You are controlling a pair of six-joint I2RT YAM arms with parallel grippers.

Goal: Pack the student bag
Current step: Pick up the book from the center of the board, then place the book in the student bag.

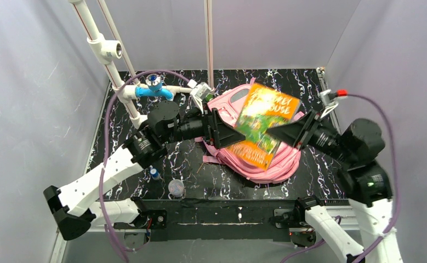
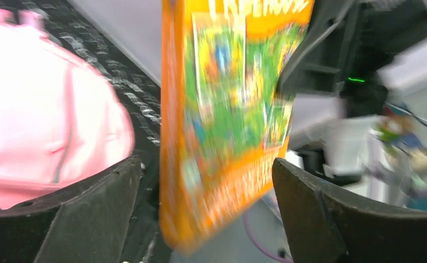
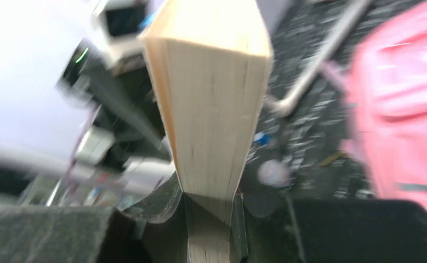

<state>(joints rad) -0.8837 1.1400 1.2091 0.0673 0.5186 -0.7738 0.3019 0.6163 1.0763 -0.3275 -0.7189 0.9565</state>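
Observation:
The student bag [image 1: 279, 166] is a big pink backpack lying on the black marbled table, also seen in the left wrist view [image 2: 41, 115] and the right wrist view [image 3: 403, 109]. An orange and green book [image 1: 261, 123] hangs tilted above it. My right gripper [image 1: 281, 134] is shut on the book's right edge; its jaws [image 3: 208, 192] clamp the cream page block [image 3: 211, 98]. My left gripper [image 1: 230, 134] is at the book's left edge and open. The book [image 2: 227, 109] stands between its fingers [image 2: 206, 163] with a gap on each side.
A white pipe frame [image 1: 106, 50] with a blue fitting [image 1: 155, 90] rises at the back left. A small blue-capped item [image 1: 154, 173] and a clear round lid or cup [image 1: 176, 188] lie on the table near the left arm. Grey walls close in on both sides.

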